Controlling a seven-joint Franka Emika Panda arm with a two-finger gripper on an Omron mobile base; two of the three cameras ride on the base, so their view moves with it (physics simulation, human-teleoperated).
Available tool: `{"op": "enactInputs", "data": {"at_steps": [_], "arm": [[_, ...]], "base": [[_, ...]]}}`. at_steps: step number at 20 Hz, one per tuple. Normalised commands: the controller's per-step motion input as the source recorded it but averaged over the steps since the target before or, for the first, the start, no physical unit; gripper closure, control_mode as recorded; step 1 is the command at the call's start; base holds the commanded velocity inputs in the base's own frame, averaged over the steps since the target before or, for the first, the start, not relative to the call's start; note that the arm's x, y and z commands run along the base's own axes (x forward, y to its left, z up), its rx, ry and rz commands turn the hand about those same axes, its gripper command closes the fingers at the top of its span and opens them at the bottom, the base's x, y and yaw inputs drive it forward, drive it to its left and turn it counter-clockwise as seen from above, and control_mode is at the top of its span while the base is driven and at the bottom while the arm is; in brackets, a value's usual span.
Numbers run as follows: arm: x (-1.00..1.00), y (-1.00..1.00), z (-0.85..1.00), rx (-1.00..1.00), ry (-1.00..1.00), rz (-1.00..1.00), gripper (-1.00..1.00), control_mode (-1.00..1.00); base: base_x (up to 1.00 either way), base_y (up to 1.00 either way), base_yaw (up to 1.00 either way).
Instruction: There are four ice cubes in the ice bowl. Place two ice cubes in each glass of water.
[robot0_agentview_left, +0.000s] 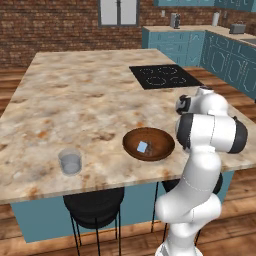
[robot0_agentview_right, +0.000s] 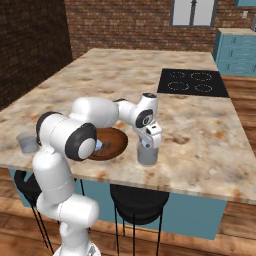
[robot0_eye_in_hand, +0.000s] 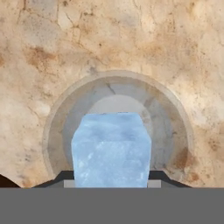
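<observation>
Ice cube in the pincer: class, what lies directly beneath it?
Under the held cube is a glass standing on the counter. Its rim rings the cube. The cube hides part of the glass's inside, so any ice already in there cannot be seen.

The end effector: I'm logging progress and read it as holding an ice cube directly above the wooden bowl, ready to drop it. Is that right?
Not quite. The end effector does hold an ice cube, but it hangs above a glass of water beside the ice bowl, not above the bowl. The hand view shows the glass's round rim under the cube.
</observation>
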Motion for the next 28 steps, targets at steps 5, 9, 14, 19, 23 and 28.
{"op": "enactInputs", "data": {"at_steps": [5,9,14,19,23,28], "arm": [[0.06,0.00,-0.10,0.00,0.00,-0.02,1.00,-1.00],[0.09,-0.04,-0.01,0.00,0.00,0.00,1.00,-1.00],[0.05,-0.14,-0.05,0.00,0.00,0.00,1.00,-1.00],[0.00,-0.08,-0.12,0.00,0.00,0.00,1.00,-1.00],[0.06,0.00,-0.04,0.00,0.00,0.00,1.00,-1.00],[0.01,0.00,-0.02,0.00,0.01,0.00,1.00,-1.00]], "base": [[0.00,0.00,0.00],[0.00,0.00,0.00],[0.00,0.00,0.00],[0.00,0.00,0.00],[0.00,0.00,0.00],[0.00,0.00,0.00]]}}
